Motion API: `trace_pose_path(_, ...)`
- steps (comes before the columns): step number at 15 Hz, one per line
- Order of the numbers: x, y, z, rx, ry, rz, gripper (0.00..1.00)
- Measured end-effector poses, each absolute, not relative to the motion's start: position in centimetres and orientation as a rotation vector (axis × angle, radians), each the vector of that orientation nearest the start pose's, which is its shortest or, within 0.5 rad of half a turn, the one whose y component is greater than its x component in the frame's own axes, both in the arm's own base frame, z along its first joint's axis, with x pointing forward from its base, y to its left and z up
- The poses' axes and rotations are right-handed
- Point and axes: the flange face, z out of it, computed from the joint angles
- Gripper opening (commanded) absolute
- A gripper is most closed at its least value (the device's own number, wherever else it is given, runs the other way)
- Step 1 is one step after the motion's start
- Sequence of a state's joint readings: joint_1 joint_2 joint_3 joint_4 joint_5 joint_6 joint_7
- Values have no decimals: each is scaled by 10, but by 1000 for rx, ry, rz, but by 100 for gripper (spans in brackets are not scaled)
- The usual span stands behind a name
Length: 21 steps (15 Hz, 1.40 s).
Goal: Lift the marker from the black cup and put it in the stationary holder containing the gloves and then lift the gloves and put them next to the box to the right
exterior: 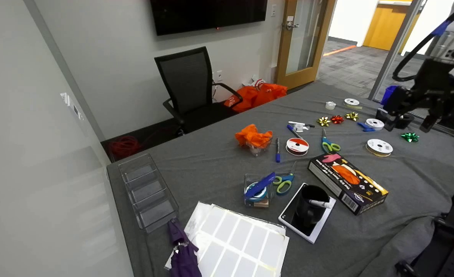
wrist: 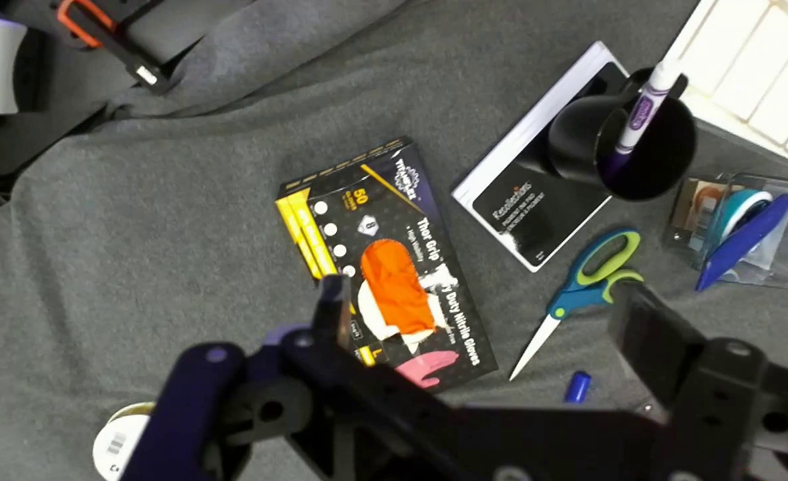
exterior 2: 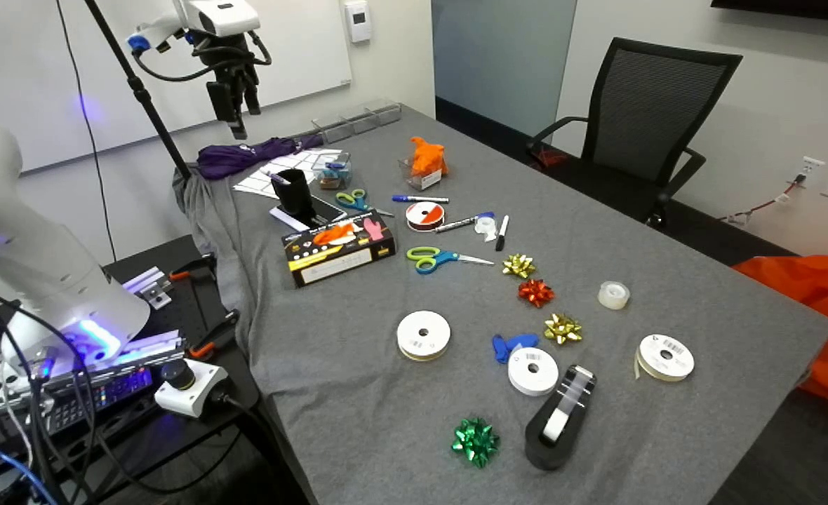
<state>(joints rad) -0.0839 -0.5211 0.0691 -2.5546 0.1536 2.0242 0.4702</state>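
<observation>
The white marker with a purple label [wrist: 642,113] leans in the black cup [wrist: 577,143]. The marker [exterior: 319,204] [exterior 2: 278,179] and cup [exterior: 306,211] [exterior 2: 292,193] also show in both exterior views. Orange gloves [exterior: 253,134] [exterior 2: 427,158] stick out of a small clear holder [exterior: 256,149] [exterior 2: 431,181]; they are out of the wrist view. The black glove box [exterior: 348,182] [exterior 2: 338,245] [wrist: 394,200] lies flat near the cup. My gripper [exterior: 410,115] [exterior 2: 245,120] [wrist: 481,294] is open and empty, high above the table.
The cup stands on an ink pad [wrist: 524,194]. Beside it are scissors [wrist: 577,294] and a clear holder with tape [exterior: 246,200]. Label sheets [exterior: 238,242], a purple umbrella [exterior: 184,254] and a clear divided tray [exterior: 150,192] lie farther along. Pens, ribbon spools and bows are scattered around.
</observation>
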Motion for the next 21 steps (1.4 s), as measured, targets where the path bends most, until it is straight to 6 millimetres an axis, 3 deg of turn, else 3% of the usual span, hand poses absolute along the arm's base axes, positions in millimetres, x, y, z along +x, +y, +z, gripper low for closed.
trace_pose_path(5, 403, 44, 436, -2875, 881, 117, 100)
trace_pose_path(12, 403, 48, 435, -2866, 896, 129, 100)
trace_pose_path(15, 407, 78, 417, -2833, 905, 197, 100)
trace_pose_path(21, 429, 132, 356, -2779, 903, 223, 100)
